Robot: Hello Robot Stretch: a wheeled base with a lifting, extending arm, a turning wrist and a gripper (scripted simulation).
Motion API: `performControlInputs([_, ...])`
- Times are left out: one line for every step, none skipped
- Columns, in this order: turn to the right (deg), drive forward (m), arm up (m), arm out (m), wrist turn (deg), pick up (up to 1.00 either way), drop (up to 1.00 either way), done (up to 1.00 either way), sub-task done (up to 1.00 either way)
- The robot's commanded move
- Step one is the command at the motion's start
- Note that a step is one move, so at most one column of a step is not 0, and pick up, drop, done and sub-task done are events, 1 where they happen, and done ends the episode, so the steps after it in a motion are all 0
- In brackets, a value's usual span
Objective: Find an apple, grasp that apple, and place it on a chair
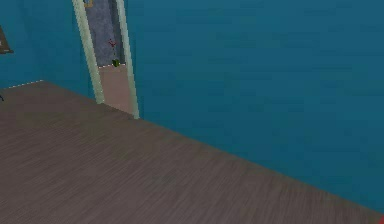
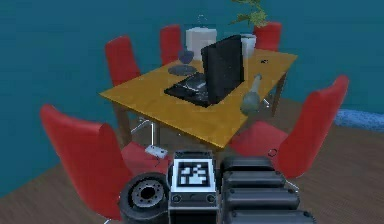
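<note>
Scanning the table [image 2: 205, 120] for an apple, and that's the trouble straight away: the small things on it are just blobs. A grey round blob [image 2: 180, 72] sits left of the laptop [image 2: 218, 68] and a pale bottle-like thing [image 2: 253, 95] lies to its right. Neither has a shape or colour I'd trust as an apple, so where the apple is, I cannot tell.

Biggest risk, as I judge it, is going for the wrong blob. The other is heading for the doorway [image 1: 108, 55], far left ahead, with this table unchecked.

Second risk: the near chair [image 2: 85, 150] stands close by the robot's body, so a turn of the base could clip it. A reach across the table could knock the laptop, which stands with its lid up mid-table.

The gripper [image 2: 148, 198] sits low at the near edge. Its far end is hard to make out, so I cannot tell whether it holds anything.

As for the landing spot, the chairs are bright red with rounded backs and thin pale legs, ringed around the table. The right chair [image 2: 305, 130] looks the easiest to reach.
</note>
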Motion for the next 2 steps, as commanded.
performControlInputs([0.0,0.0,0.0,0.48,0.0,0.0,0.0,0.0,0.0])
performControlInputs([0.0,0.0,0.0,0.0,39.0,0.0,0.0,0.0,0.0])
